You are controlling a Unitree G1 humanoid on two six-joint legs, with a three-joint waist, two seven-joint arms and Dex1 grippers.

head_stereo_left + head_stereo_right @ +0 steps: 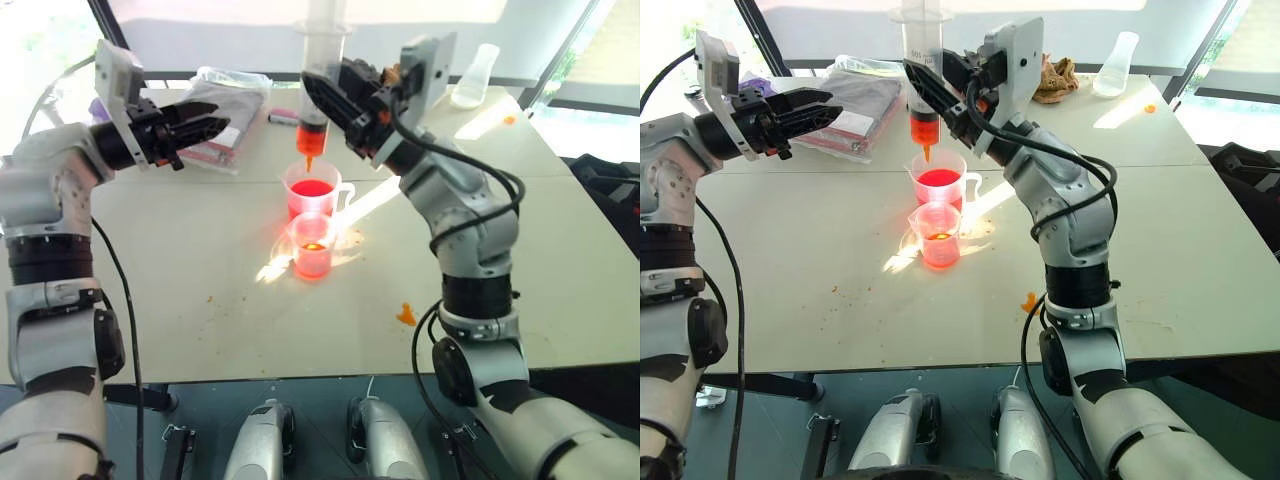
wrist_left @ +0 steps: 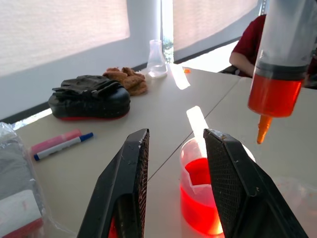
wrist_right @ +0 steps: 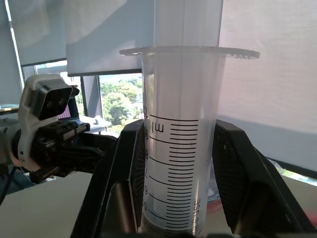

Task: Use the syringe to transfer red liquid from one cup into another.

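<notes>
We see a pale table (image 1: pixel 200 300) made of sections, with seams running across its top and small orange specks toward its near edge. Sunlight falls in bright bands (image 1: pixel 375 200) across its middle and far right corner. Behind the far edge stand tall windows with black frames (image 1: pixel 765 45) and white blinds (image 2: pixel 59 29) drawn down. Through one uncovered pane we see green trees (image 3: pixel 116 106). Below the near edge the floor (image 1: pixel 780 430) is dark grey-blue.

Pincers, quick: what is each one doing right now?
Left pincer: open, holding nothing, beside the cups.
Right pincer: shut on the syringe, held upright above the measuring beaker, red liquid in its barrel.
</notes>
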